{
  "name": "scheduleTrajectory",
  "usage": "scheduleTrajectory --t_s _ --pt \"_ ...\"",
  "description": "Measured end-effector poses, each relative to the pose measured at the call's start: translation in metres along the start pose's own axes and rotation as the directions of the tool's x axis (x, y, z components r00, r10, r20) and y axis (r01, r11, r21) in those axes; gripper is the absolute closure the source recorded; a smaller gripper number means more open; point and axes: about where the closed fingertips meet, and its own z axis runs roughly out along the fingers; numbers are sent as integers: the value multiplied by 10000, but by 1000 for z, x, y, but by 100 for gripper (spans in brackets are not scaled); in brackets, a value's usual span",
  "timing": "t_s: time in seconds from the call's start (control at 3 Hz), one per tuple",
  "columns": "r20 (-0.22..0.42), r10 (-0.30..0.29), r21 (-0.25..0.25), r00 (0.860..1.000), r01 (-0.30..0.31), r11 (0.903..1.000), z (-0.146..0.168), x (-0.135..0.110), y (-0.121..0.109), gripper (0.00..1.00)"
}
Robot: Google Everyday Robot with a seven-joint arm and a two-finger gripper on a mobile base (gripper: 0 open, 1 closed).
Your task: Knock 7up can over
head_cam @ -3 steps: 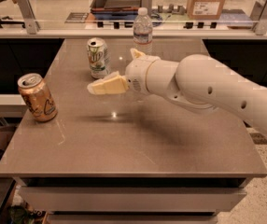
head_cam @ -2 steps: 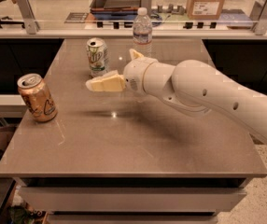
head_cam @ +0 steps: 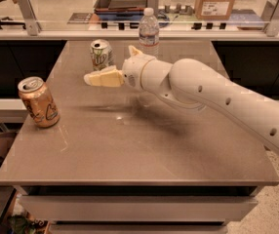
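Observation:
The 7up can (head_cam: 101, 55) stands upright at the back left of the brown table (head_cam: 129, 150); it is white and green with a silver top. My gripper (head_cam: 100, 77) hovers just in front of the can and overlaps its lower part in the picture, pointing left, at the end of my white arm (head_cam: 212, 94), which reaches in from the right. I cannot tell whether the gripper touches the can. It holds nothing that I can see.
An orange-gold can (head_cam: 38, 102) stands near the table's left edge. A clear plastic bottle (head_cam: 149, 30) stands at the back edge, right of the 7up can. A glass-topped rail (head_cam: 81, 30) and boxes lie beyond the table.
My gripper has moved a little to the left and farther back, closer to the 7up can. The can still stands upright.

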Motion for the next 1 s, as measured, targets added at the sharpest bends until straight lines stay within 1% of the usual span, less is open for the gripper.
scheduleTrajectory --t_s 0.33,1.0 --pt "216 -15 -117 9998 17 9999 16 -4 -4 0" --pt "642 50 -368 9979 -27 9993 44 0 -11 0"
